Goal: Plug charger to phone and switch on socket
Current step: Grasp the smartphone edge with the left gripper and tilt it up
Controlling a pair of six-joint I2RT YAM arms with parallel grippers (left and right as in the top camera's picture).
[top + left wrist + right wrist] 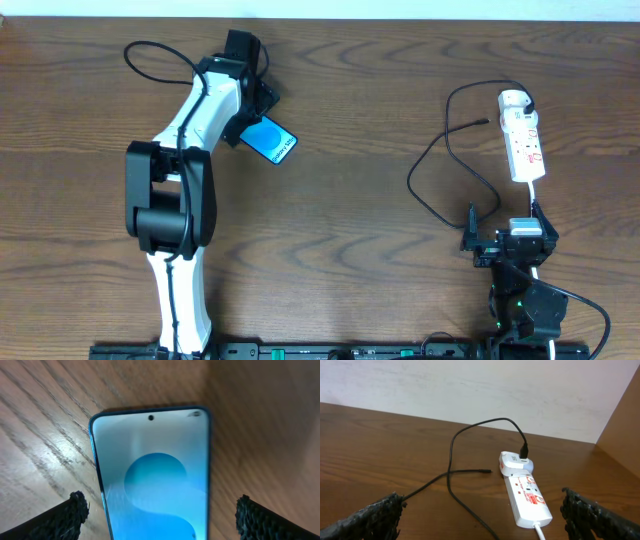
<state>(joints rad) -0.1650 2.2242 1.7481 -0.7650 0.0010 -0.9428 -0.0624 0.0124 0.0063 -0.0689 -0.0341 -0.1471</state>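
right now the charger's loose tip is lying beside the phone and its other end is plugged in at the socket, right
No. The loose tip of the charger lies near the socket, across the table from the phone, as the overhead view shows. Its other end is plugged in at the socket.

the phone [272,141] lies left on the table [360,200], the socket [523,140] far right, charger [450,473] beside it.

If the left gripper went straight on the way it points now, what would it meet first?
The phone. In the left wrist view it lies on the table directly ahead of the left gripper, with the jaws open to either side of it. How far off it is cannot be told.
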